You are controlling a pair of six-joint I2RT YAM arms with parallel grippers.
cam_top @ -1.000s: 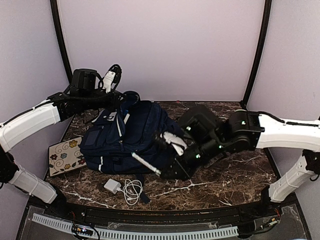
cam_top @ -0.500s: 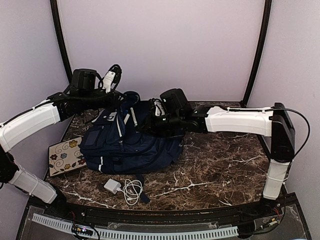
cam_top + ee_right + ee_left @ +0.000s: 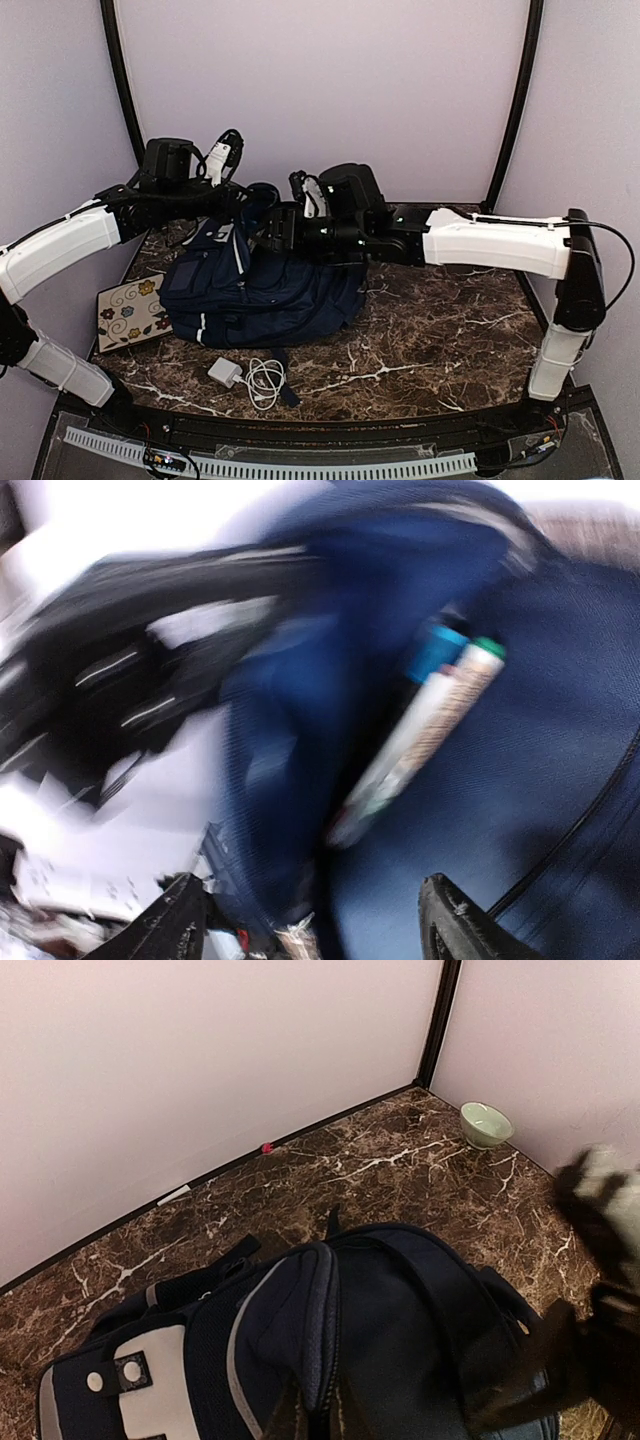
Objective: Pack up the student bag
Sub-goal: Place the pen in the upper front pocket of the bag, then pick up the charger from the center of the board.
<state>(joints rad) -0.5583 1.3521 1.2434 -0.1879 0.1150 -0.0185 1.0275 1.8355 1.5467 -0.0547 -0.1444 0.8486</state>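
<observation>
The student bag (image 3: 270,290), dark navy with white stripes, lies at the table's left centre with its top raised toward the back. My left gripper (image 3: 238,197) is shut on the rim of the bag's opening (image 3: 322,1290) and holds it up. My right gripper (image 3: 283,225) hangs over that opening with its jaws wide apart and nothing between them. In the blurred right wrist view, a white stick-like marker with a green cap (image 3: 420,735) lies inside the bag (image 3: 560,730), beside a blue-capped item (image 3: 436,650), ahead of my right gripper (image 3: 315,925).
A white charger (image 3: 224,372) with a coiled cable (image 3: 265,381) lies in front of the bag. A floral card (image 3: 128,311) rests at the left edge. A small green bowl (image 3: 486,1123) stands in the far corner.
My right arm swung from the bag's front up over its opening, carrying the white marker, then opened; the marker now lies inside the bag. The left gripper has not moved.
</observation>
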